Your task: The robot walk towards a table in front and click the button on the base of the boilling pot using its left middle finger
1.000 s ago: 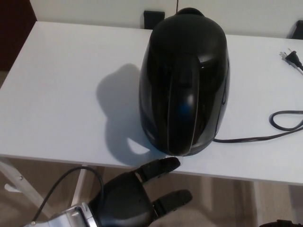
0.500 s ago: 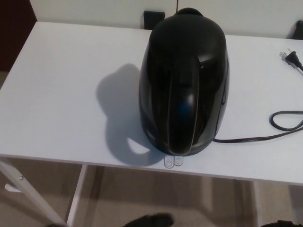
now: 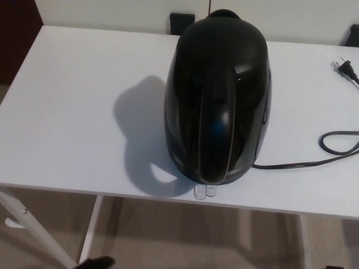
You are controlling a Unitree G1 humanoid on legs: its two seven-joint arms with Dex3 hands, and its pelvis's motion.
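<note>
A glossy black boiling pot (image 3: 217, 95) stands on the white table (image 3: 73, 112), its handle facing me. At the front of its base a small clear button tab (image 3: 202, 191) sticks out near the table's front edge. Only a dark sliver of my left hand (image 3: 93, 262) shows at the bottom edge, well below and to the left of the button and apart from the pot. A tiny dark sliver of my right hand shows at the bottom edge, far right.
The pot's black cord (image 3: 314, 162) loops across the table's right side and ends in a plug (image 3: 345, 68) at the far right. A white table leg (image 3: 33, 224) slants below the front edge at left. A black box (image 3: 182, 22) stands behind the pot.
My left hand was up by the button at the table's front edge a second ago. It has dropped down and to the left, almost out of the picture. The clear button tab now shows uncovered.
</note>
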